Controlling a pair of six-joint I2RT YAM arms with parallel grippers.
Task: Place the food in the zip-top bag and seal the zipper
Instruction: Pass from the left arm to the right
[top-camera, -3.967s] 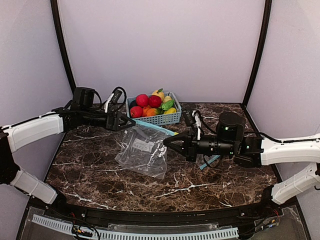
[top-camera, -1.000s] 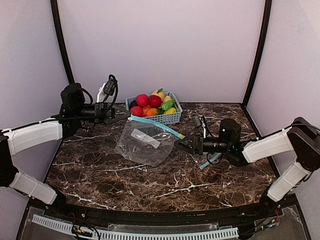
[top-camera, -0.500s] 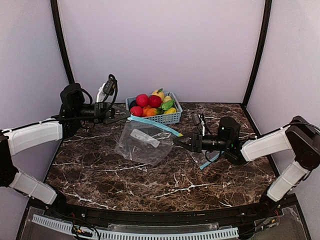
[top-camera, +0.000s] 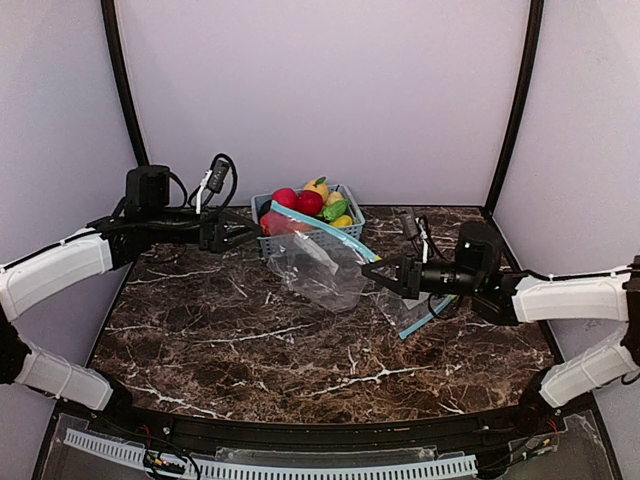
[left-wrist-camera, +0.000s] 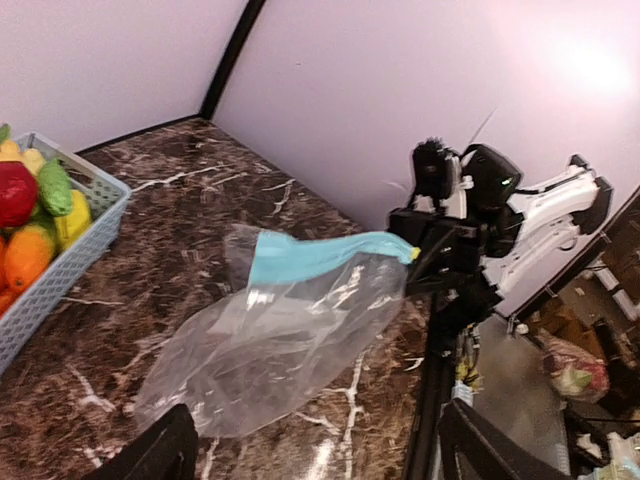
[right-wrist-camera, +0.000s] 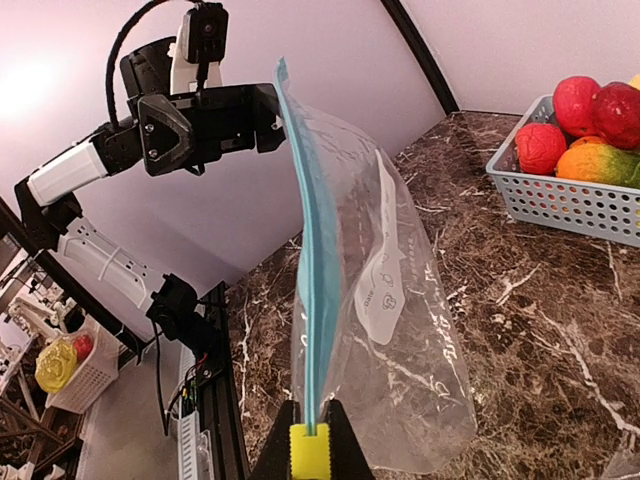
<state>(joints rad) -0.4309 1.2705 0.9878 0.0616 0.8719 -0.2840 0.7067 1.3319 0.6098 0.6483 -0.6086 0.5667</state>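
The clear zip-top bag (top-camera: 318, 270) hangs raised over the table, its white label (right-wrist-camera: 382, 290) showing. My right gripper (top-camera: 385, 272) is shut on the near end of the light-blue zipper (right-wrist-camera: 308, 290), which stands edge-on above its fingers (right-wrist-camera: 272, 462). The zipper (top-camera: 325, 232) slants up toward the basket. My left gripper (top-camera: 243, 232) is open beside the bag's far end, apart from it, with nothing between its fingers (left-wrist-camera: 150, 455). In the left wrist view the bag (left-wrist-camera: 290, 340) droops below the zipper (left-wrist-camera: 320, 255). The food (top-camera: 300, 203), red balls with yellow, orange and green pieces, lies in the basket.
A light-blue mesh basket (top-camera: 335, 238) stands at the back centre of the marble table (top-camera: 260, 340). A second clear bag with a blue strip (top-camera: 420, 322) lies under my right arm. Lilac walls and black posts close in the back and sides.
My right gripper has stayed shut on the zipper's end and carried the bag to the right. My left gripper has gone from shut to open.
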